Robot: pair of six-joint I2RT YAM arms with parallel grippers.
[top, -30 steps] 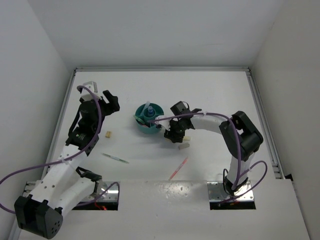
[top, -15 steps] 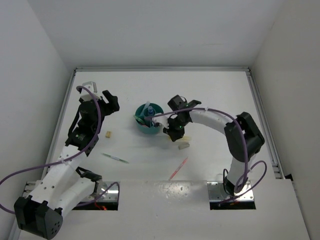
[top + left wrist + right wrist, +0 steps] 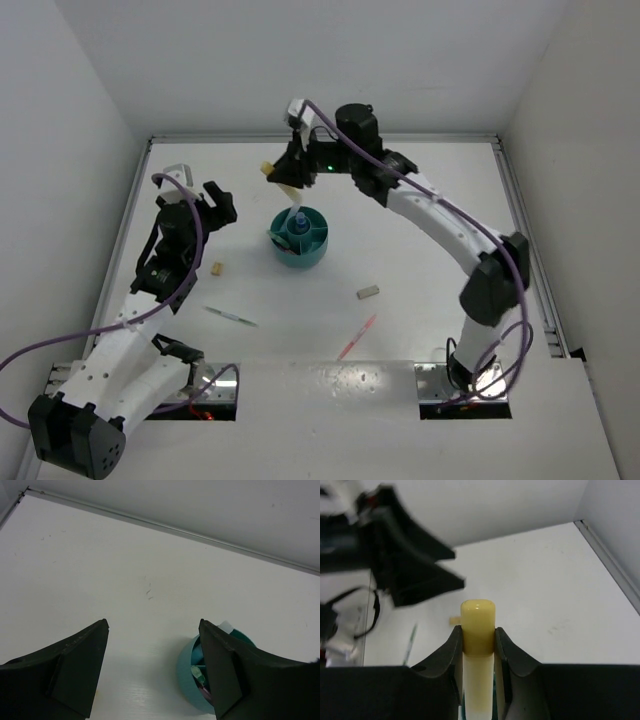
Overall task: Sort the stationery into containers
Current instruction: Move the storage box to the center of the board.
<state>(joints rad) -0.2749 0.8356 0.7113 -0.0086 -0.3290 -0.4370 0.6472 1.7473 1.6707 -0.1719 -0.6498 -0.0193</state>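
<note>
The sort is partly done, by the look of it. The round teal tub point(image 3: 316, 252) already holds a clear blue-capped bottle point(image 3: 297, 221) standing in one compartment, and the left wrist view shows a mint-green piece point(image 3: 198, 671) inside as well; what else is in there cannot be made out.

Four items lie loose on the desk point(image 3: 430, 200):
- a small tan block point(image 3: 215, 268) left of the tub
- a greyish block point(image 3: 368, 292) to its near right
- a thin white pen point(image 3: 230, 316)
- a thin red pen point(image 3: 357, 337) near the front edge

The right tool point(image 3: 478, 642) is clamped on a yellow stick point(image 3: 478, 615), one finger on each side. It holds the stick high in the air over the far side of the tub, well clear of the rim. The stick is a smooth, pale yellow cylinder with a rounded end and a slightly brighter cap section. Its far end pokes out past the fingers. It looks rigid and light, and the grip appears square and centred.

The left tool point(image 3: 220, 200) has its fingers spread wide with nothing between them. It hangs over bare desk to the left of the tub.

I judge that the yellow stick goes in next. The two blocks and two pens are left after that.
</note>
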